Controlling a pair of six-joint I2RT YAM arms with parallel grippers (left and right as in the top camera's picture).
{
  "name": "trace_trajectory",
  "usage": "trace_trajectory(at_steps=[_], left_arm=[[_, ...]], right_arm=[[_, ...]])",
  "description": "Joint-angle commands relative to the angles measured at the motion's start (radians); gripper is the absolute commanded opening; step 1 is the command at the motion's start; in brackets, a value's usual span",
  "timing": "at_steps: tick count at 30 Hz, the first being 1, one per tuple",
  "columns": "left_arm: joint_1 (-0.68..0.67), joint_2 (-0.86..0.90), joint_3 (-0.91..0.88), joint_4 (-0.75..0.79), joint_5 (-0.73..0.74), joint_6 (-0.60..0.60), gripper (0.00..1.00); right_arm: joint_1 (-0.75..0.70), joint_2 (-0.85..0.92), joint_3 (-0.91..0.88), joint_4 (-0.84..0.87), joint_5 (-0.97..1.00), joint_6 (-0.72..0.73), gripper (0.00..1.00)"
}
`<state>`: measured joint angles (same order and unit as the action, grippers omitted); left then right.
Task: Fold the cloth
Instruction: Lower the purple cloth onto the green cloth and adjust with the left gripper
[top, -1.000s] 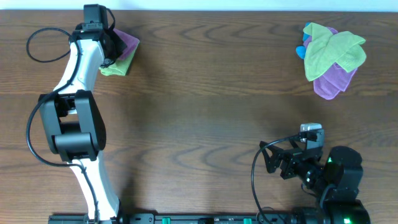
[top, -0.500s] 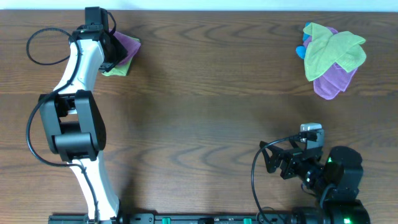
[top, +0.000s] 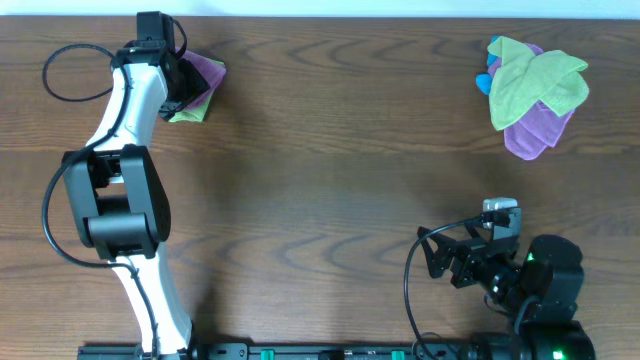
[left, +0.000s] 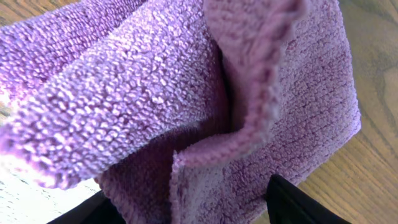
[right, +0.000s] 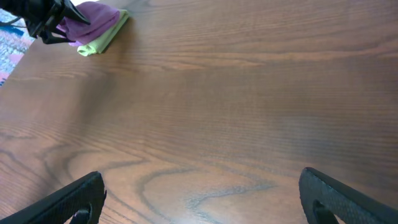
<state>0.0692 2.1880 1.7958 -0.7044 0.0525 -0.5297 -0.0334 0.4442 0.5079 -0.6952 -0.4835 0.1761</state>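
**Overhead view.** The left arm reaches to the far left corner of the table. Its wrist covers the left gripper, so the jaws cannot be read here. A purple cloth lies on a green cloth, and both are partly hidden under the wrist. A loose pile of cloths sits at the far right corner, well apart from both arms. The right arm is folded back at the near right edge, with the right gripper pointing left above bare wood. Compared with half a second ago, nothing has visibly shifted. Compared with one second ago, slightly less of the green cloth shows beside the wrist.

**Left wrist view.** The purple cloth fills almost the whole frame. A raised fold with a hemmed edge runs down its centre. Only the dark fingertips show, cut off at the bottom edge. They stand apart with the cloth between them. Whether they touch it cannot be determined.

**Right wrist view.** The two fingers are cut off at the bottom corners. They are spread wide and hold nothing. The stacked purple and green cloths appear small at the top left, under the left gripper.
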Motion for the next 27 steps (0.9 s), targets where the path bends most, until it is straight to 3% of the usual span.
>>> trace_trajectory(at_steps=[1, 7, 13, 20, 27], left_arm=[[0.003, -0.047, 0.027, -0.008, 0.003, 0.052, 0.69], [0.003, -0.13, 0.027, -0.009, 0.003, 0.06, 0.75], [0.003, -0.173, 0.027, 0.006, 0.018, 0.058, 0.75], [-0.001, -0.153, 0.027, 0.158, 0.079, -0.005, 0.54], [-0.014, -0.081, 0.027, 0.277, 0.079, -0.035, 0.4]], right_arm=[[-0.009, -0.004, -0.004, -0.001, -0.014, 0.01, 0.99], [-0.009, -0.004, -0.005, -0.001, -0.014, 0.01, 0.99], [-0.009, -0.004, -0.005, -0.001, -0.014, 0.01, 0.99], [-0.009, -0.004, -0.005, -0.001, -0.014, 0.01, 0.99], [-0.009, -0.004, -0.005, -0.001, -0.014, 0.01, 0.99]])
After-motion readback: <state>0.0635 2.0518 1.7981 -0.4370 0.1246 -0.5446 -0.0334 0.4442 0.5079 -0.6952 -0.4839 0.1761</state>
